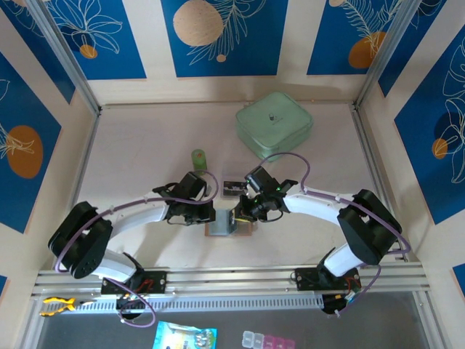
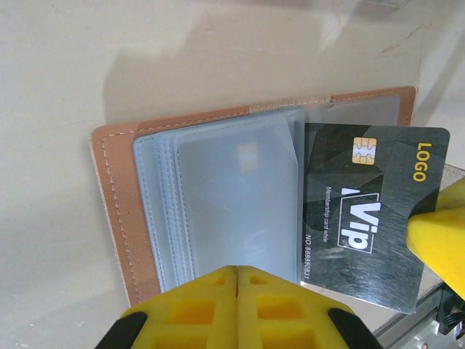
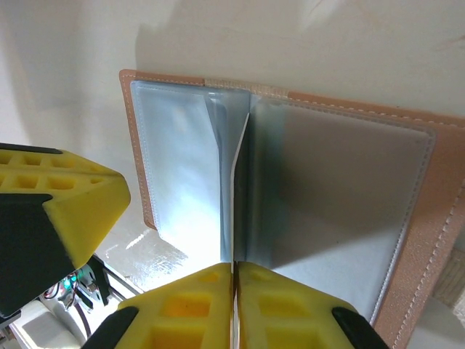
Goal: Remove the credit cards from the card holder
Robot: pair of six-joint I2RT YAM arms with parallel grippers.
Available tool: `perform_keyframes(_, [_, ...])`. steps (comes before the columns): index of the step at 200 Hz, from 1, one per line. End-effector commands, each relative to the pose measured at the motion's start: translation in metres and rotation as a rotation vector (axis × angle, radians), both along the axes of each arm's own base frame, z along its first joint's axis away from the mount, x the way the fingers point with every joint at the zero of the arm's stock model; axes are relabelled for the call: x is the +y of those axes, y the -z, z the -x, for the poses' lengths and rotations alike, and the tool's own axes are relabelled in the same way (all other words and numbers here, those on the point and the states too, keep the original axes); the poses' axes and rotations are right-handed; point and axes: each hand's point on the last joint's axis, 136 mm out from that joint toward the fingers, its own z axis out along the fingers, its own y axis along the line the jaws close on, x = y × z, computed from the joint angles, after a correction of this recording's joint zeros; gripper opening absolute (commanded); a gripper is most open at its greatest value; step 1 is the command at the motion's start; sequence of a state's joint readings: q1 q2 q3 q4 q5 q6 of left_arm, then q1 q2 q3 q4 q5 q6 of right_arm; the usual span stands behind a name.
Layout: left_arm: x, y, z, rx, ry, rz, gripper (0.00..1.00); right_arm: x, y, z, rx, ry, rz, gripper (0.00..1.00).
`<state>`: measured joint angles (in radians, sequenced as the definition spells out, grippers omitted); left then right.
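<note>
The card holder lies open on the table, tan leather with grey-blue clear sleeves. A dark credit card marked VIP and LOGO is held up fully outside the sleeves on the right. My right gripper is closing on that card's thin edge; its yellow finger covers the card's corner. My left gripper is shut, nothing visible between its tips, which hover above the sleeves. From above, both grippers meet over the card holder, left gripper and right gripper.
A small dark card-like piece lies on the table just behind the holder. A green cylinder stands behind the left arm. A mint-green square case sits at the back right. Metal rails run along the near edge.
</note>
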<state>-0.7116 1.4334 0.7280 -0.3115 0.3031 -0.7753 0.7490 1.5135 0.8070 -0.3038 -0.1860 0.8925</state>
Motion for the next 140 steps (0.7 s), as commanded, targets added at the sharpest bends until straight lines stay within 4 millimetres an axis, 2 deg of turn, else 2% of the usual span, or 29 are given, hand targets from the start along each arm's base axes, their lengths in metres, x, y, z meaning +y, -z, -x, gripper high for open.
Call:
perform_keyframes(1, [0.005, -0.003, 0.003, -0.016, 0.016, -0.02, 0.06, 0.0, -0.004, 0.002, -0.003, 0.002, -0.005, 0.09])
perform_keyframes(40, [0.009, -0.005, 0.001, -0.036, 0.003, -0.031, 0.07, -0.009, -0.013, -0.001, -0.053, 0.013, 0.014, 0.04])
perform_keyframes(91, [0.02, -0.016, -0.003, -0.091, -0.034, -0.044, 0.07, -0.027, -0.044, -0.009, -0.176, -0.016, 0.007, 0.0])
perform_keyframes(116, [0.026, -0.022, -0.005, -0.116, -0.056, -0.041, 0.08, -0.036, -0.055, -0.019, -0.284, -0.13, 0.054, 0.0])
perform_keyframes(140, [0.032, -0.027, -0.004, -0.138, -0.065, -0.044, 0.09, -0.04, -0.062, -0.03, -0.436, -0.332, 0.114, 0.0])
